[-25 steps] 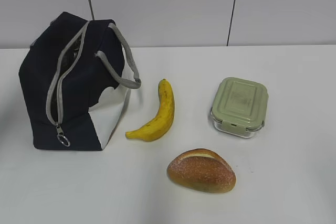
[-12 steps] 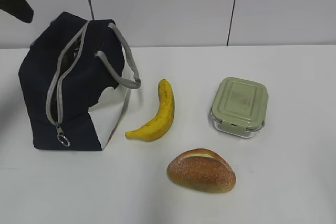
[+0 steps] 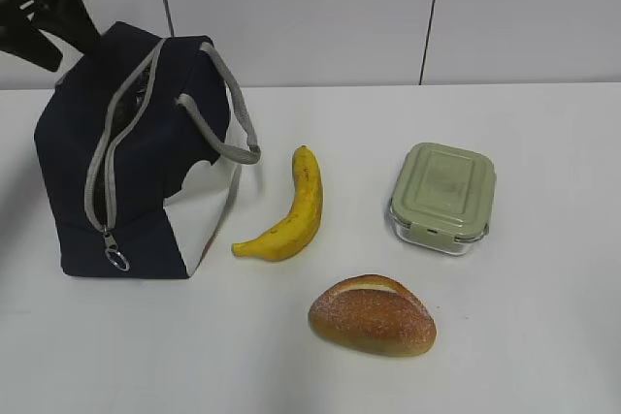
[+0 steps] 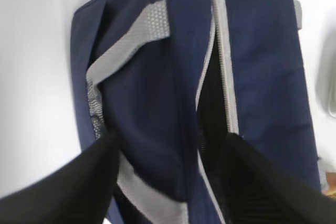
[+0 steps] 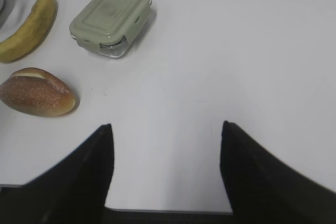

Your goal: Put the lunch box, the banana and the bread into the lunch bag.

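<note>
Bread (image 3: pixel 373 315) lies nearest on the counter (image 3: pixel 543 336), then the banana (image 3: pixel 289 210) and the lunch box (image 3: pixel 443 197), all outside the lunch bag (image 3: pixel 136 162), which stands at the left with its zipper (image 4: pixel 223 56) parted only to a narrow slit. The right gripper (image 5: pixel 165 145) hangs wide over bare counter, holding nothing. Farthest back, the left gripper (image 4: pixel 168 150) hovers spread above the bag's top. Best to widen that mouth first, pulling one strap handle (image 4: pixel 131 40) aside without tipping the bag.
</note>
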